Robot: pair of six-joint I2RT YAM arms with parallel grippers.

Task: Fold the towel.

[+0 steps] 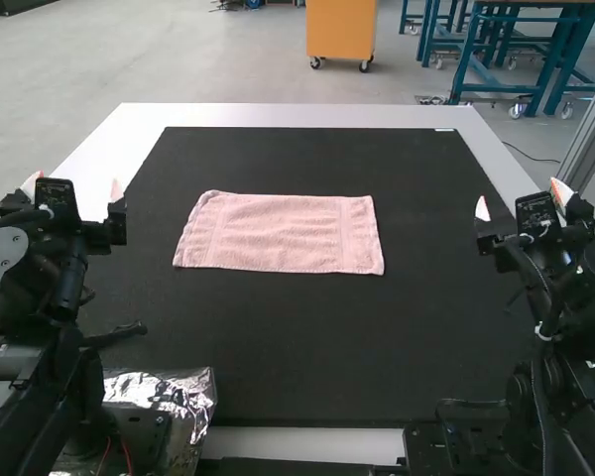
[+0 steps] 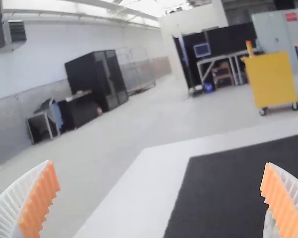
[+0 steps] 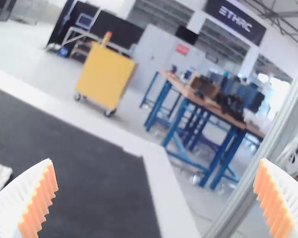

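1. The pink towel lies flat on the black mat, in the middle from left to right and more to the far half. Its long sides run from left to right, and the left short side is slanted. I cannot tell if it is one layer or is already folded once.

2. The left gripper is over the left border of the table, well apart from the towel. Its fingers are spread wide, with no cloth between them.

3. The right gripper is at the right border, also with fingers wide apart and holding nothing. I suppose both are moving at the sides so that the towel stays free and each arm can reach its own end.

4. The towel is placed with a short side toward each arm, which seems suitable for a fold by two grippers. The next step, I judge, is to lower both and pinch two corners. A thin edge could slip out, or the cloth could bunch.

5. The mat looks matt and even, maybe chosen so the pale cloth is easy to see. Around it is the white table, and a piece of shiny foil is at the near left, beside the left arm.

6. In the room, the wrist views show a yellow cabinet on wheels and blue-legged benches.
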